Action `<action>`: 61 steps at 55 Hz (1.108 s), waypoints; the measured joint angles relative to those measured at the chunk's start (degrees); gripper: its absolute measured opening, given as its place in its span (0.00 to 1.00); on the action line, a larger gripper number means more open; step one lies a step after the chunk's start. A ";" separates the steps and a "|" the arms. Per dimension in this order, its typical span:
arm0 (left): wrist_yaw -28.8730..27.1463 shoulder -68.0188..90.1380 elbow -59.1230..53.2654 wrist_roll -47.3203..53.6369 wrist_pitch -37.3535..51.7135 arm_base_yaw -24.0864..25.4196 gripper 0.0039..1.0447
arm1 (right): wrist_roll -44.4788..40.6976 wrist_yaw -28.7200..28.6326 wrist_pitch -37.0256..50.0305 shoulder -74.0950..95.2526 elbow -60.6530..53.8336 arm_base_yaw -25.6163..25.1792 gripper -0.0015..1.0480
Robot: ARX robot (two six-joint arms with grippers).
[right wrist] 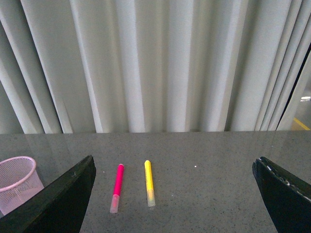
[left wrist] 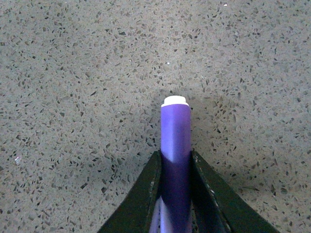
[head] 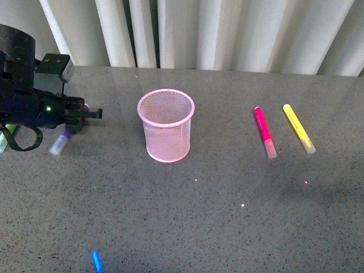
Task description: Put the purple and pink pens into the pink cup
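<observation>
The pink cup (head: 165,125) stands upright in the middle of the grey table, also seen at the edge of the right wrist view as the pink cup (right wrist: 17,177). My left gripper (head: 85,114) is down at the table left of the cup, shut on the purple pen (head: 67,135), whose clear cap rests on the table toward the front. In the left wrist view the purple pen (left wrist: 175,141) sits clamped between the two black fingers (left wrist: 146,194). The pink pen (head: 264,132) lies flat right of the cup. My right gripper (right wrist: 175,160) stands open, with the pink pen (right wrist: 117,187) lying ahead of it.
A yellow marker (head: 298,128) lies beside the pink pen, on its right. A lime-green object (head: 8,132) peeks out behind the left arm at the table's left edge. White curtains (head: 227,28) hang behind the table's far edge.
</observation>
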 joint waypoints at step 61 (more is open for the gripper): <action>-11.21 -25.42 -23.67 -34.71 41.83 -16.92 0.13 | 0.02 0.02 0.00 0.00 0.00 0.00 0.93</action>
